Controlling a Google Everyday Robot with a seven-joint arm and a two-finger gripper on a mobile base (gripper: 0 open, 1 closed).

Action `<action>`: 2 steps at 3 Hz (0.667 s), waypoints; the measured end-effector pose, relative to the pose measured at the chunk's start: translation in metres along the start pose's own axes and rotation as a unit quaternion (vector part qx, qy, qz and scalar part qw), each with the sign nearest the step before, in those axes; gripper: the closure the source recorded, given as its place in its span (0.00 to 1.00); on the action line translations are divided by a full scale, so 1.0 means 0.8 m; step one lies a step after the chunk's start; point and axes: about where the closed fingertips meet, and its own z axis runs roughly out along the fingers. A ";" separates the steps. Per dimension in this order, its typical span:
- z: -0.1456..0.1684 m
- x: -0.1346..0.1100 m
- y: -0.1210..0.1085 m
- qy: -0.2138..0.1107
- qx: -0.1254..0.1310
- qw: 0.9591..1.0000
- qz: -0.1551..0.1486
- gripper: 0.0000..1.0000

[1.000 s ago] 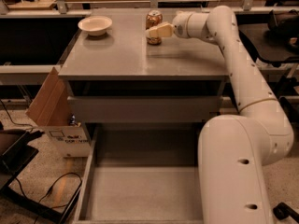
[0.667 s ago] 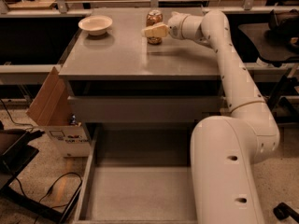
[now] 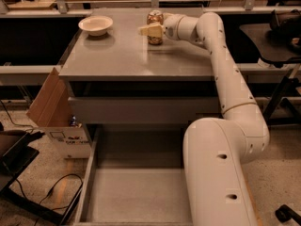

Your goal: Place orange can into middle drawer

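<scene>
The orange can (image 3: 155, 19) stands upright on the grey cabinet top (image 3: 127, 55), at the back, right of centre. My gripper (image 3: 150, 29) is at the can, reaching in from the right at the height of its lower half, and partly covers its front. The can rests on the top. The middle drawer (image 3: 141, 194) is pulled out wide open below the cabinet front, its flat grey floor bare. My white arm (image 3: 225, 79) runs from the lower right up over the drawer's right side to the can.
A shallow white bowl (image 3: 96, 24) sits at the back left of the cabinet top. A plain grey drawer front (image 3: 141, 109) is shut above the open drawer. An open cardboard box (image 3: 54, 112) stands left of the cabinet, with cables (image 3: 56, 192) on the floor.
My gripper has moved left along the cabinet top, from partly over the can's front to further across it. The can and bowl have not moved.
</scene>
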 end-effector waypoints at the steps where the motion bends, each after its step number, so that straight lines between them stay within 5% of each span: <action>1: 0.003 0.002 0.002 0.001 -0.002 1.000 0.001 0.42; 2: 0.007 0.004 0.005 0.002 -0.004 1.000 0.001 0.64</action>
